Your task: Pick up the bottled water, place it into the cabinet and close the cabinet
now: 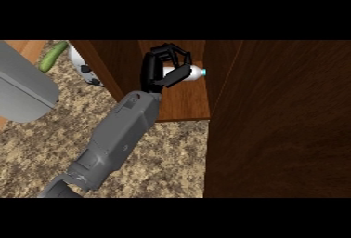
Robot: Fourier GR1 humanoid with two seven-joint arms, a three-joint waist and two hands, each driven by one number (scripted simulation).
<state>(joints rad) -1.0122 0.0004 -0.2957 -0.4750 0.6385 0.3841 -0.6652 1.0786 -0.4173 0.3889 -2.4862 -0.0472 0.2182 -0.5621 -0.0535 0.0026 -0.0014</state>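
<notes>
My left hand [159, 69] reaches up the middle of the view into the open wooden cabinet [185, 100]. Its fingers are curled round the bottled water [195, 73], a small white bottle lying on its side with its teal cap pointing right. The hand hides most of the bottle; only the neck end shows. Bottle and hand are inside the cabinet opening, over its wooden floor; I cannot tell whether the bottle touches the floor. The cabinet door [277, 121] stands open as a large dark wooden panel filling the right side. My right hand does not show.
A green cucumber [53, 56] lies at the upper left on the speckled counter [55, 144]. A white and black round object [83, 67] sits just left of the cabinet's side wall. A large light grey shape [24, 88] fills the left edge.
</notes>
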